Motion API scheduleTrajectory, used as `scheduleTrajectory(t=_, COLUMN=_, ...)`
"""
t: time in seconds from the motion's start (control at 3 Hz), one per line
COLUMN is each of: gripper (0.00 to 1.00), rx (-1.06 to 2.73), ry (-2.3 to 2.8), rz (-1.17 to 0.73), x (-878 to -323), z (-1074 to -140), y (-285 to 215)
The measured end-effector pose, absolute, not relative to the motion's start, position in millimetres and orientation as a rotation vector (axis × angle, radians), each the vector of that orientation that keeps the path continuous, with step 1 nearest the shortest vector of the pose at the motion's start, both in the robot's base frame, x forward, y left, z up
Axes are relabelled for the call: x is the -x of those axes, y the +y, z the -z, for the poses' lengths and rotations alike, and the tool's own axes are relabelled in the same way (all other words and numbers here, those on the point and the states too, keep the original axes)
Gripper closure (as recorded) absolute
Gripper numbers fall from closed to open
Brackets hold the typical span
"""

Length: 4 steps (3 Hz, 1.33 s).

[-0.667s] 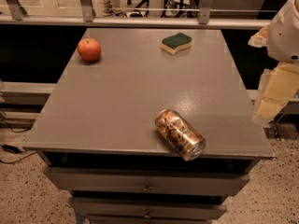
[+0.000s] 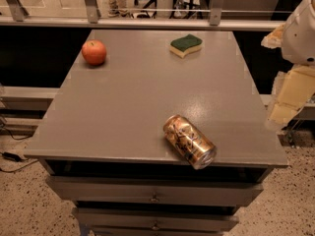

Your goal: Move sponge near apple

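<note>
The claw hangs at the right edge of the frame, off the side of the tabletop and touching nothing on it. It shows as pale cream-yellow blocky pieces below the rounded white shell of the arm. Whether it is open or closed I cannot tell.

The only printed surface belongs to the drink can, which lies on its side right of centre in the lower half, close to the tabletop's front edge, with its lid end turned toward the lower right corner. Its shiny gold-brown metal skin carries a pale swirling pattern, perhaps lettering, but no word on it can be read.

The sponge lies flat in the upper part of the frame, right of centre, near the tabletop's far edge. It has a dark green scouring layer on top, a pale yellow foam base beneath and a wavy outline. The apple sits at the upper left, well apart from the sponge. It is round, red-orange and smooth-skinned, with a small dimple on top.

The tabletop is a plain grey slab, mostly matte, with a soft glare near the can. Grey drawers with small metal pulls sit under it, and a speckled floor fills the lower corners.
</note>
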<state>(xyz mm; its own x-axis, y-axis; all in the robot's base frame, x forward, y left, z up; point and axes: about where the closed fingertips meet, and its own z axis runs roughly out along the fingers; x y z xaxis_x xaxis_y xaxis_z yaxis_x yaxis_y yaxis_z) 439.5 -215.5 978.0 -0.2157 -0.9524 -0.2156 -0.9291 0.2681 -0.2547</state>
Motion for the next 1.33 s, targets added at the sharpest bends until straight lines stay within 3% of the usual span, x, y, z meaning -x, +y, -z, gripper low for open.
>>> scheduleTrajectory(t=0.33, gripper=0.00, rx=1.684, ry=2.139, rz=0.077, x=-470.1, z=-981.7, y=-198.7)
scheduleTrajectory(t=0.67, gripper=0.00, rx=1.569, ry=1.951, rz=-0.045, x=-553.7, z=-992.5, y=-141.5)
scheduleTrajectory(t=1.0, gripper=0.00, rx=1.472, ry=1.841, rz=-0.115, x=-602.4, z=-997.6, y=-102.3)
scheduleTrajectory(t=1.33, gripper=0.00, rx=1.466, ry=1.837, rz=-0.120, x=-602.3, z=-998.1, y=-101.7)
